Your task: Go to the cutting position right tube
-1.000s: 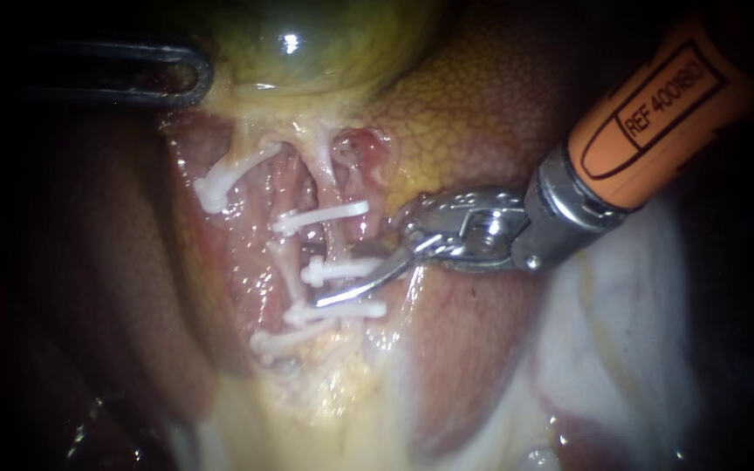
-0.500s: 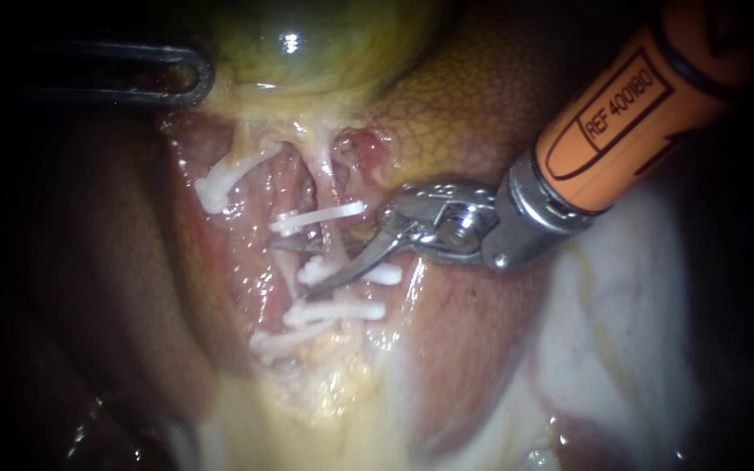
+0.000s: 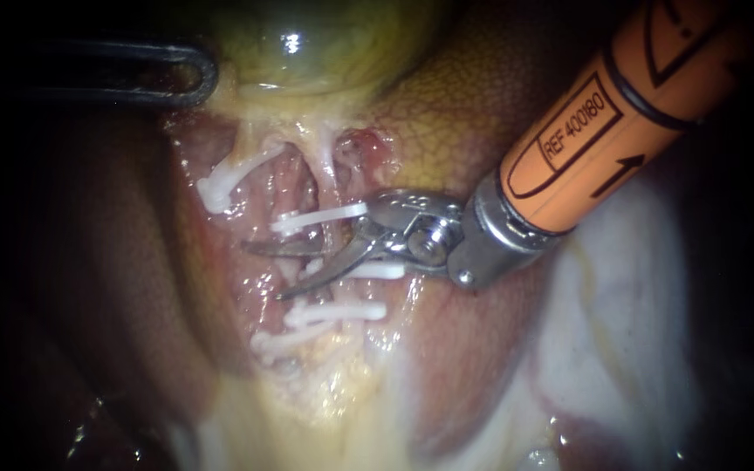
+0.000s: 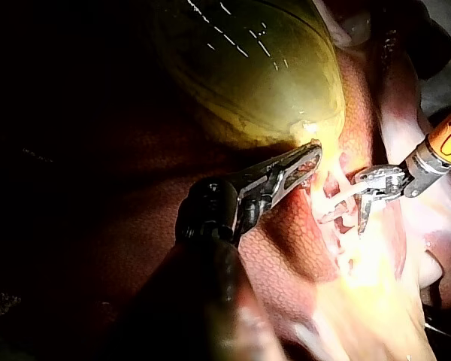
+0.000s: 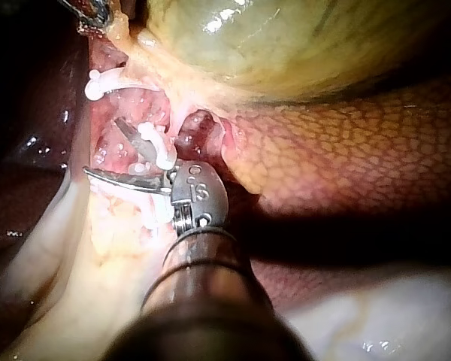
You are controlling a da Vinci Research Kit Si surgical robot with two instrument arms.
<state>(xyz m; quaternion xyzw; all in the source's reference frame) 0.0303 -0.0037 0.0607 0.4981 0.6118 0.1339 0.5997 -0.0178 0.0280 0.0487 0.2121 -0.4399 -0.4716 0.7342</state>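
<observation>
Nearest lies a spread of pale yellow fatty tissue [image 3: 333, 397], with whiter tissue [image 3: 621, 349] to its right. Just beyond it starts a row of white clips on the right tube [image 3: 325, 179]. The nearest clip [image 3: 283, 340] and the next clip [image 3: 338, 310] lie close together, a third clip [image 3: 379, 271] sits a little farther, and the farthest clip [image 3: 320, 215] crosses the tube above a bare stretch. The right instrument [image 3: 263, 273] comes in from the upper right on an orange shaft and ends in two thin curved blades. The blades are spread apart, with a clear gap between them and nothing gripped. One blade crosses over the third clip and the other lies just near the farthest clip (the right wrist view also shows one blade lying level beside the clips). The bare stretch of the right tube runs through that gap, though whether either blade touches it cannot be told. To the left, apart from this row, the left tube [image 3: 239, 148] carries a single clip [image 3: 220, 187]. Both tubes run up to the yellow base of the gallbladder [image 3: 325, 44], which bulges green and glossy at the far side. The mottled liver [image 3: 464, 96] lies to its right. The left instrument [image 4: 308, 158] reaches the gallbladder's base from the far left. Whether it holds the tissue there cannot be told.
</observation>
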